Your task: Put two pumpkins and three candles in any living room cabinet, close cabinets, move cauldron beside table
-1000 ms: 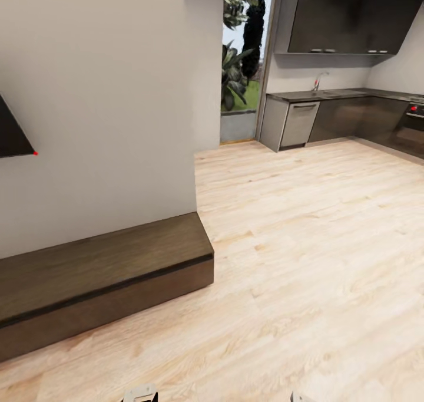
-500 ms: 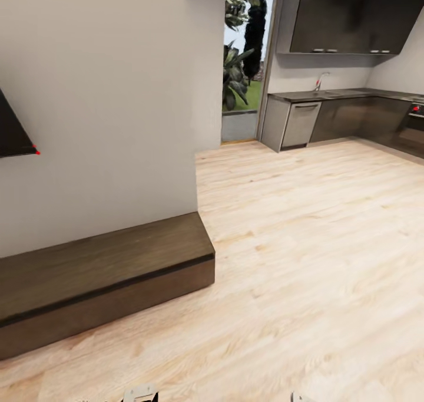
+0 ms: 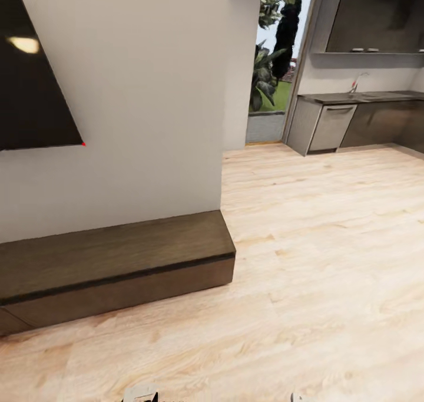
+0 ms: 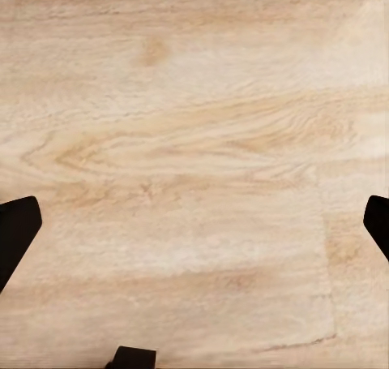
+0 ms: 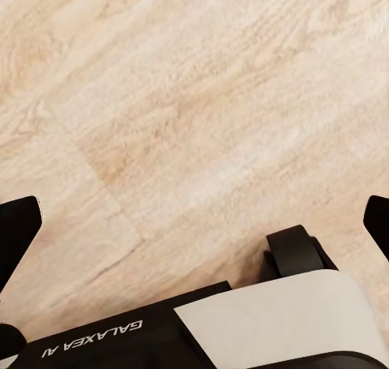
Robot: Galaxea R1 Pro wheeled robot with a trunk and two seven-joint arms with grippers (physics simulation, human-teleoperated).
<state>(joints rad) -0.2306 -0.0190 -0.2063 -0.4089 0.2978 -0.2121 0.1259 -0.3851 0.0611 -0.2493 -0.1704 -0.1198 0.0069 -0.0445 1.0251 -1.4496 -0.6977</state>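
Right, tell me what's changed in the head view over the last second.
The camera turned left, not the furniture: the whole picture slid right. More of the dark screen on the wall now shows, and the kitchen counter sits nearer the right edge. The low brown cabinet is closed as before, nothing on top. Both end effectors, left and right, hang open over bare wood floor, holding nothing.

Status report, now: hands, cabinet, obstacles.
Left hand and right hand open, empty, over wood floor. Cabinet ahead-left against wall, drawers closed. No pumpkins, candles or cauldron sighted.
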